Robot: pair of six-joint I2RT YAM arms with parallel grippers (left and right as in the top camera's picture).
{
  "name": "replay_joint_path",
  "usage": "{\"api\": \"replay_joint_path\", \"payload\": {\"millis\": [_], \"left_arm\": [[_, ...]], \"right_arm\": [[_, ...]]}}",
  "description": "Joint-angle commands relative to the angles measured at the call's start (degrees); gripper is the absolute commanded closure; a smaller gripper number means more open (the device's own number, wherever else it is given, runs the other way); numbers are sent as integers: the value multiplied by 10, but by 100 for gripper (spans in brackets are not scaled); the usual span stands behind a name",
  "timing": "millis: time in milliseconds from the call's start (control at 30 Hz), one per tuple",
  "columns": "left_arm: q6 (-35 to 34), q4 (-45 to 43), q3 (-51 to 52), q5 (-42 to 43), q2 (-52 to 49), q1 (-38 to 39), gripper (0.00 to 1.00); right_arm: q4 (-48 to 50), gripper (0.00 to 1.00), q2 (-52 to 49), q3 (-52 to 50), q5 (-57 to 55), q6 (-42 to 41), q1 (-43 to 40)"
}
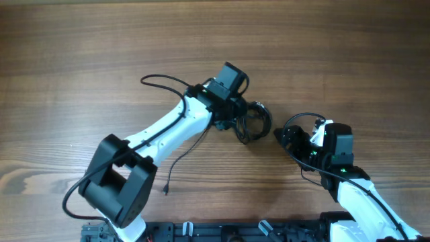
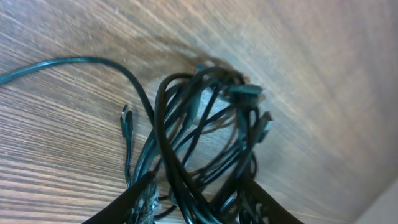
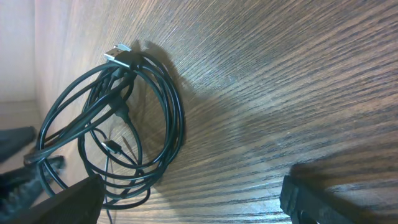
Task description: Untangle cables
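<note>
The left gripper [image 2: 199, 202] stands partly closed, one finger on either side of a few strands. Whether the pads actually pinch them cannot be told. Rising from between those fingers is the tangled bundle of thin black cords [image 2: 205, 130], several loops crossed over one another. It rests on the brown wooden surface [image 2: 323, 68] near its middle. Small plug ends [image 2: 250, 91] poke out of the bundle's far side, and a single strand [image 2: 62, 61] runs off sideways.

The right gripper [image 3: 189, 190] is spread wide with nothing in it. Just beside it is the same bundle of thin black cord [image 3: 118, 93], with a silver-tipped plug [image 3: 118, 51] at its far edge. From overhead this bundle seems to lie between the two grippers.

The cords look light, limp and fairly slick. They will probably sag, follow any pull and slip through a loose pinch. The plugs are the stiff parts and are likely to snag in the loops. A good hold would be on one outer loop or close behind a plug, not at the crossings, with a slow pull.
</note>
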State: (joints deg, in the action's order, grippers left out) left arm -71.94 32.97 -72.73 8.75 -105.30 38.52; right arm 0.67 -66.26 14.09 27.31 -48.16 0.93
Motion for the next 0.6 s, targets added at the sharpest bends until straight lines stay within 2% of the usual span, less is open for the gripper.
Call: {"api": "replay_joint_path", "payload": {"millis": [0,33,100,133,367,467,567], "left_arm": [[-5,0,-4,-57,-38,16,58],[-5,0,-4,-63,-45,18,62],[-3,6,-4,-64,-55,18,85],[32,13,-5,-70,-57,15,96],[221,33,-5,-67,-5,-11,96],[298,42,-5,-50,53,-21,96],[384,38,-5,4,122,-24,96]], "right_arm": [[-24,5,-14,-21,-68,2,-2],[-25,5,-14,-21,-68,2,-2],[-25,2,-14,-21,-68,2,-2],[-28,0,-14,-21,-69,2,-2],[-31,0,-14,-21,-50,5,-2],[18,0,-14,-21,45,48,-2],[113,0,-14,-21,173,66,-2]]}}
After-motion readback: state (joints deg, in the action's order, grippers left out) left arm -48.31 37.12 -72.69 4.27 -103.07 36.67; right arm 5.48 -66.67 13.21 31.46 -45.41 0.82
